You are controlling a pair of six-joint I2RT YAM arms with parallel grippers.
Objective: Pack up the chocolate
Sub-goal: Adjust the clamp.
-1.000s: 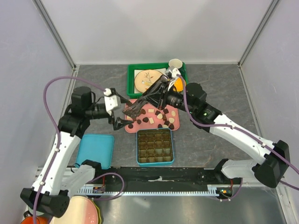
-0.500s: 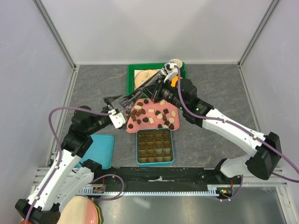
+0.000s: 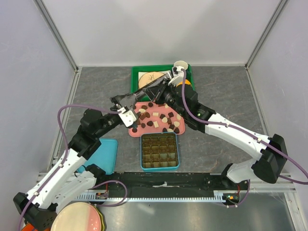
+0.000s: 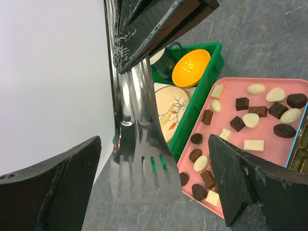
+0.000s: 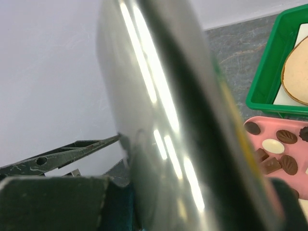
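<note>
The chocolate [image 4: 242, 103] — small dark, brown and cream pieces — lies scattered loose on the pink tray [image 4: 265, 137].

One pink tray [image 4: 267, 132], one tongs [image 4: 143, 140] — about twenty chocolates [image 4: 242, 103].

The tray [image 4: 269, 153] lies mid-table with the chocolate [image 4: 242, 103] scattered on it. Just before it sits the compartment box [image 3: 159, 152], and left of the box, apart from it, lies a lid [image 3: 103, 153]. Behind the tray stands a crate [image 3: 134, 83], with a plate [image 3: 148, 79] in its left half and a cup [image 3: 180, 65] at its far right corner. The tongs [image 4: 139, 168], clamped in the right gripper [image 3: 167, 88] over the crate's near edge, slant leftward past the tray's far left corner. Their tip hangs between the left gripper's [image 3: 124, 109] spread jaws (touching neither). A dish [image 3: 79, 219] sits at the near left.
</note>
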